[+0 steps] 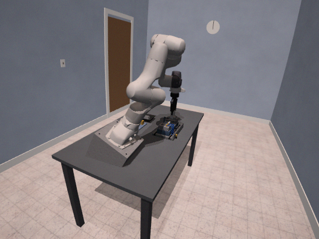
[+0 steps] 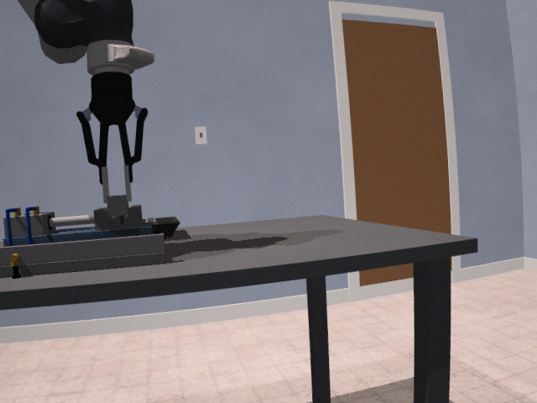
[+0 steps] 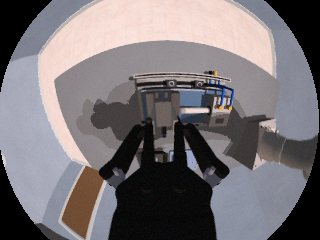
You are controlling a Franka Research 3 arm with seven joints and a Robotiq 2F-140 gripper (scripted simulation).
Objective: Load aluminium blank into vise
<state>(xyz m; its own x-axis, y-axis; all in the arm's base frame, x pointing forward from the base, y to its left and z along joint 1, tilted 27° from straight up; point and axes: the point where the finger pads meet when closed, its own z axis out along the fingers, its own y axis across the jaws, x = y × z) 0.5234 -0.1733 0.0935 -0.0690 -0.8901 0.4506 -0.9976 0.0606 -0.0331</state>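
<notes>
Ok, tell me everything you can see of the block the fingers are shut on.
The block is a small, plain, matte grey piece, metal by its look. The gripper pinches its upper sides between two pale fingers. It sits upright, its lower part down in the vise opening; whether it touches the vise cannot be told.

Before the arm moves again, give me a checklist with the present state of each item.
1. Grip: ok. The gripper is shut on a small grey block, held between both fingers.
2. Block clear of the vise: no. Its lower edge sits below the tops of the two end blocks, inside the gap.
3. Which kind of piece this is, blank or finished part: cannot tell. No pocket shows from any view.
4. Vise open: ok. A gap shows between the end blocks, directly below the gripper.
5. Gripper upright: ok. It points straight down at the vise.
6. Path to the plate or tray: cannot tell. The arm hides most of that side of the table.
</notes>
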